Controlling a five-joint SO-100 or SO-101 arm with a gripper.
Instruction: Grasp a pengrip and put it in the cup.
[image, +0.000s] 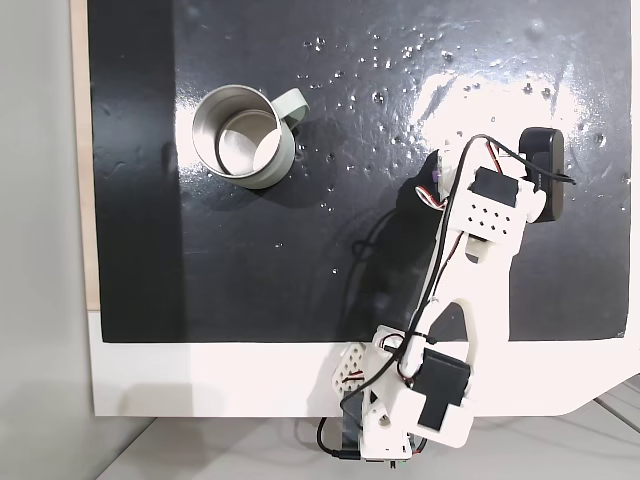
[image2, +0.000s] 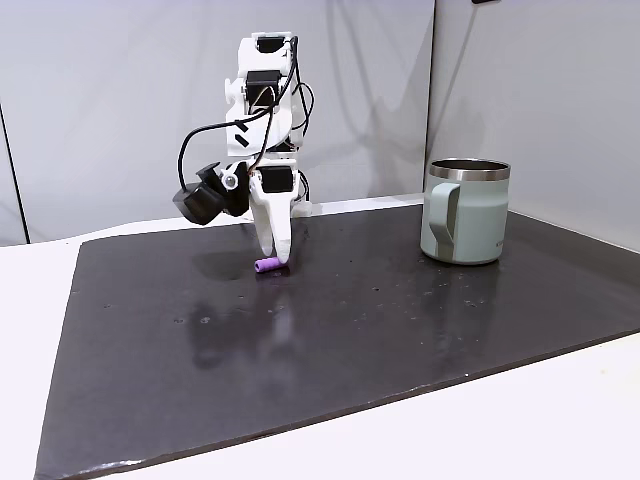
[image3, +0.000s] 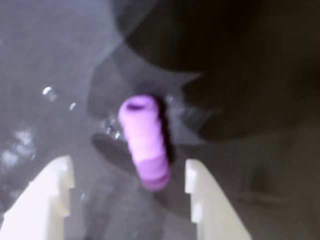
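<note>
The light-purple ribbed pengrip (image3: 145, 145) lies on the black mat, seen in a fixed view (image2: 267, 266) just under the arm's white fingers. My gripper (image3: 127, 164) is open and lowered over it, one white finger (image3: 52, 190) on each side and a gap to the tube on both. From the side the gripper (image2: 277, 257) points straight down with its tips at the mat. From above the gripper (image: 441, 176) sits right of centre. The pale grey-green cup (image2: 462, 220) stands upright and apart, at the upper left from above (image: 285, 160), its silver inside showing.
A black mat (image: 300, 280) covers most of the white table (image: 200, 380). The arm's base (image: 415, 400) stands at the table's near edge. A black camera (image: 545, 170) juts from the wrist. Open mat lies between the gripper and the cup.
</note>
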